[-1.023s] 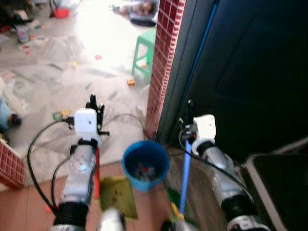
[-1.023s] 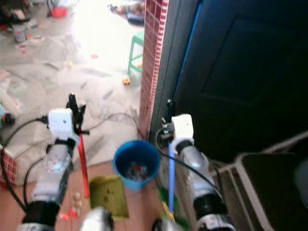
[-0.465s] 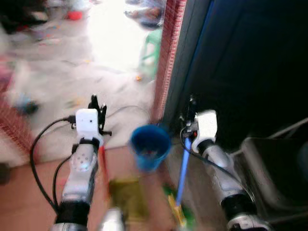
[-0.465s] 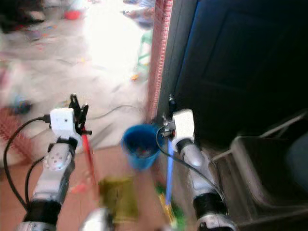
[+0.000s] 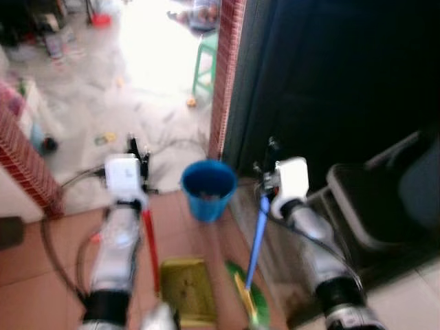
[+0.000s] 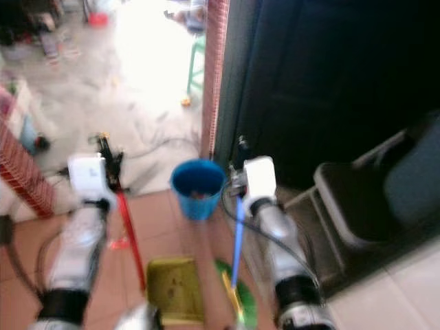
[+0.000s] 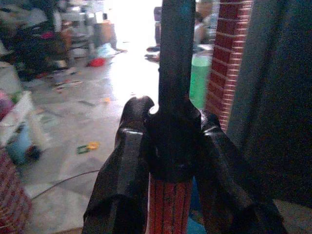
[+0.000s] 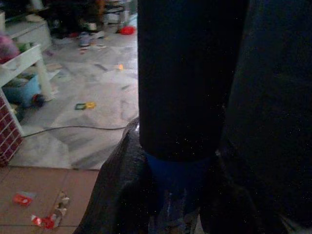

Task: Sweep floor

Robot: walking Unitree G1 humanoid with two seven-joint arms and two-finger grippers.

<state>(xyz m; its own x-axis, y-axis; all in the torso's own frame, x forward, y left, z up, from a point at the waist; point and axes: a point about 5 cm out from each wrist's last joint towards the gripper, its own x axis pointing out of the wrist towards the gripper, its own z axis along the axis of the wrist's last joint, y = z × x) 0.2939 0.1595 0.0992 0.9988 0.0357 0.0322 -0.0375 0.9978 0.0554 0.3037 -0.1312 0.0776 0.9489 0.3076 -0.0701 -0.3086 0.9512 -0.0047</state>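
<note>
My left gripper (image 5: 136, 148) is shut on the red handle (image 5: 150, 246) of a yellow-green dustpan (image 5: 184, 290), which rests on the terracotta tiles in front of me. The left wrist view shows both fingers clamped just under the handle's black cap (image 7: 171, 141). Over on the other side, my right gripper (image 5: 271, 147) is shut on the blue broom handle (image 5: 254, 239). The green and yellow broom head (image 5: 247, 301) sits on the floor beside the dustpan. Small red scraps (image 8: 46, 219) lie on the tiles near my left side.
A blue bucket (image 5: 208, 187) with bits inside stands between my arms, by a red brick pillar (image 5: 223, 75) and a dark door (image 5: 330, 82). On the right is a dark chair (image 5: 385, 199). A tall brick pillar (image 5: 24, 158) stands left; a green stool (image 5: 204, 62), cable and litter lie beyond.
The camera has pulled back and turned: the bucket now looks farther off, and more of the chair and more tiled floor have come into view. Both grippers keep their hold.
</note>
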